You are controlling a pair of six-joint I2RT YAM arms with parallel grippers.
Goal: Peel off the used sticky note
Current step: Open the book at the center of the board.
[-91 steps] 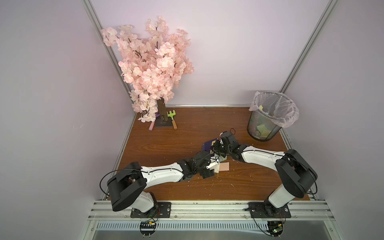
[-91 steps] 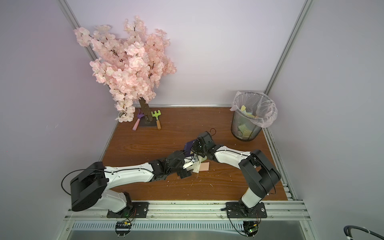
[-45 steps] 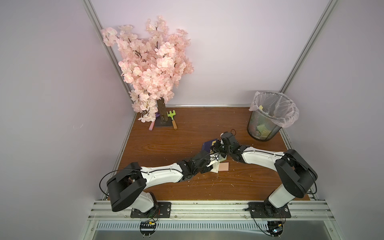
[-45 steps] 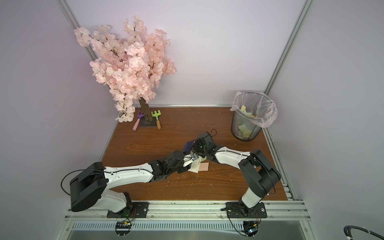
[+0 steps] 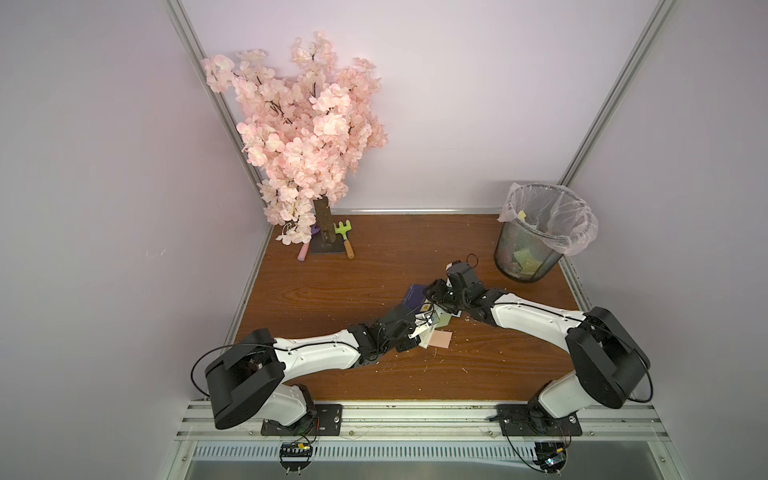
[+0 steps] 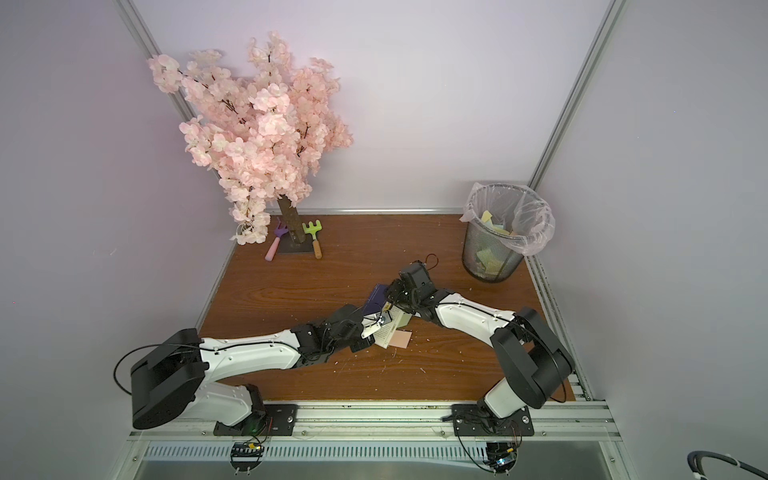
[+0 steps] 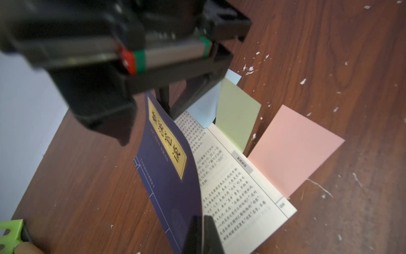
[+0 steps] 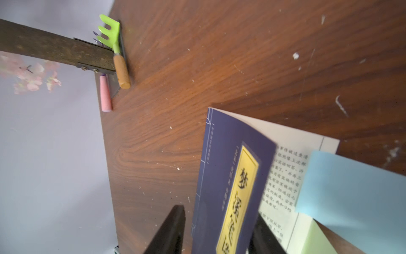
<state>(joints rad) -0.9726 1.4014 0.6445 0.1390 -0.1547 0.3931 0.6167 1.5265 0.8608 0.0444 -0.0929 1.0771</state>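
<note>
Nearest, the left gripper (image 7: 201,233) pinches the book's raised navy cover (image 7: 167,176), jaws closed tight on it. Three sticky notes jut from the right edge of the open page (image 7: 237,198): the pink note (image 7: 294,149) nearest, the green note (image 7: 238,114) next, the blue note (image 8: 356,189) farthest. Beyond, the right gripper (image 8: 217,228) straddles the cover, jaws parted on either side of it.

In the left wrist view the right tool (image 7: 173,107) is a big dark blur and hides part of the blue note (image 7: 204,110). The left tool (image 7: 203,234) is cut off at the picture's edge. In both top views the book (image 5: 415,296) (image 6: 377,298) is partly hidden under the arms.
</note>
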